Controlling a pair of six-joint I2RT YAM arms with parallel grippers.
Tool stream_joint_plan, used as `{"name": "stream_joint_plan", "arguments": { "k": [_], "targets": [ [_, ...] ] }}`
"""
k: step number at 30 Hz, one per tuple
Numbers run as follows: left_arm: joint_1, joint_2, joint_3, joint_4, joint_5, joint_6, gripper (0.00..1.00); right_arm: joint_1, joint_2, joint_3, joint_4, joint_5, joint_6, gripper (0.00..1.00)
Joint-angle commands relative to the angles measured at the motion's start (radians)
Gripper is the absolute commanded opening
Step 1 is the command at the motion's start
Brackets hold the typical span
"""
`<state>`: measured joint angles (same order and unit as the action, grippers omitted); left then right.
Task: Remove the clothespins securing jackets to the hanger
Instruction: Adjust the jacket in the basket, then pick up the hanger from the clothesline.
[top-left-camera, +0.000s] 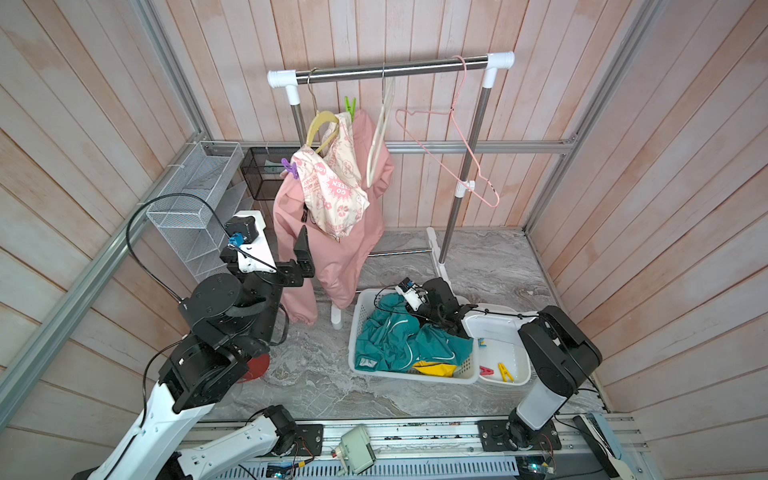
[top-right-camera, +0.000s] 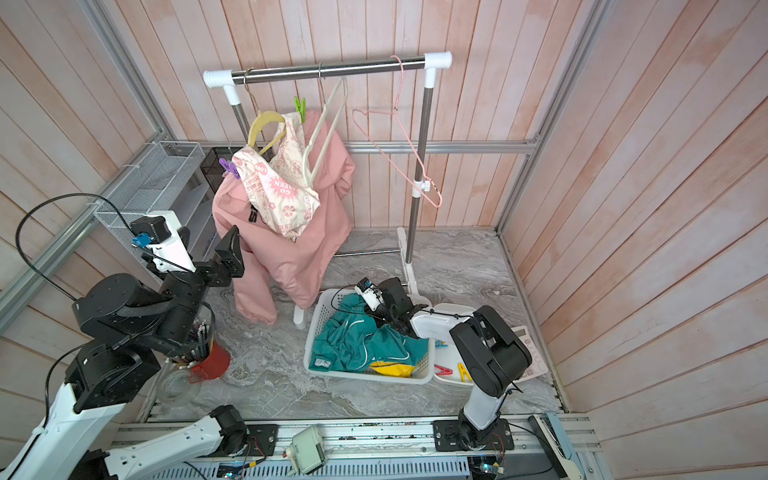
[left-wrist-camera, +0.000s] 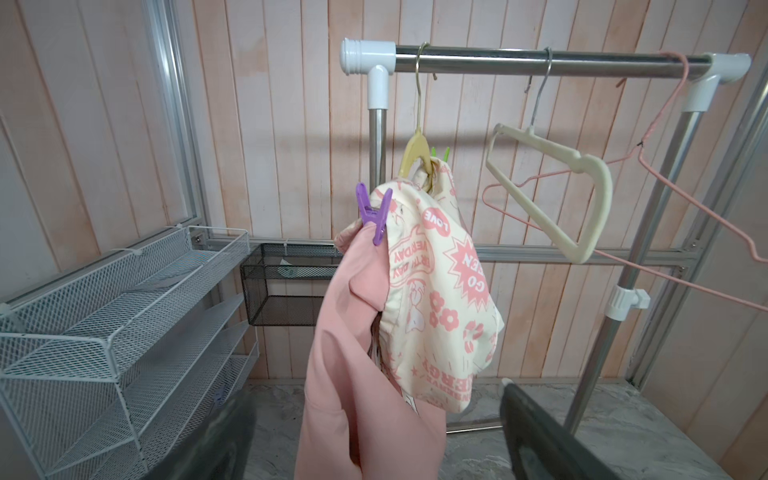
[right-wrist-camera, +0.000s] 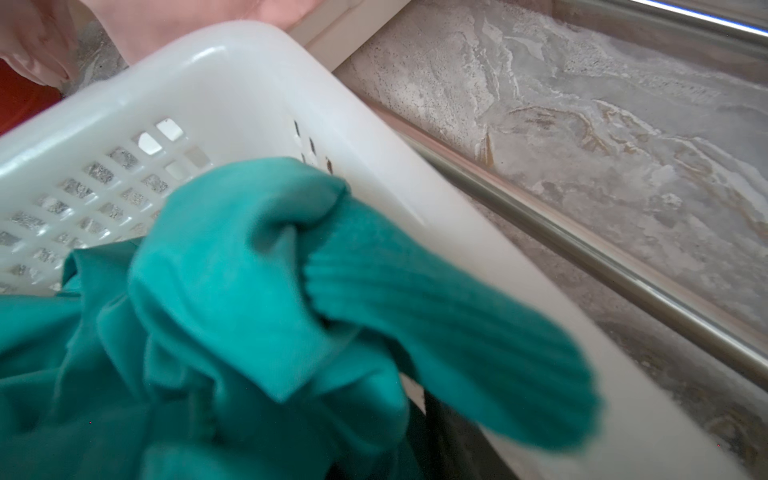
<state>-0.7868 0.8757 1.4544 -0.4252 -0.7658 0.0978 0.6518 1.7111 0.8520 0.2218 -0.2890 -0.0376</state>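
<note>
Reaching for the purple clothespin (left-wrist-camera: 374, 216), the wide-open left fingers (left-wrist-camera: 536, 436) may snag the pink jacket (left-wrist-camera: 357, 332); the right fingers hide in the teal jacket (right-wrist-camera: 249, 270), so I cannot tell their state.

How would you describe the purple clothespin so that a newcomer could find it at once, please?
Start at the steel clothes rack at the back, where a pink jacket hangs on a yellow hanger. The purple clothespin is clipped on the jacket's shoulder nearest the black mesh basket. The only other pin there, a green clothespin, sits higher, at the jacket's top.
</note>
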Motion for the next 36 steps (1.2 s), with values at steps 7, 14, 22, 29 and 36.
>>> {"name": "stream_joint_plan", "arguments": {
  "k": [7,14,22,29,36],
  "targets": [
    [0.023,0.051,0.122,0.013,-0.053,0.146,0.93,-0.01,-0.078,-0.018,-0.088,-0.003,-0.003,0.58],
    [0.167,0.143,0.238,-0.142,0.118,0.081,0.94,-0.01,-0.131,-0.01,-0.076,-0.017,0.013,0.64],
    [0.443,0.197,0.263,-0.203,0.431,-0.004,0.95,-0.015,-0.189,-0.035,-0.05,-0.004,0.034,0.68],
    [0.543,0.226,0.268,-0.201,0.617,-0.027,0.79,-0.018,-0.204,-0.048,-0.054,-0.004,0.035,0.68],
    [0.557,0.28,0.298,-0.19,0.723,-0.029,0.57,-0.029,-0.228,-0.062,-0.058,-0.002,0.031,0.68]
  ]
}}
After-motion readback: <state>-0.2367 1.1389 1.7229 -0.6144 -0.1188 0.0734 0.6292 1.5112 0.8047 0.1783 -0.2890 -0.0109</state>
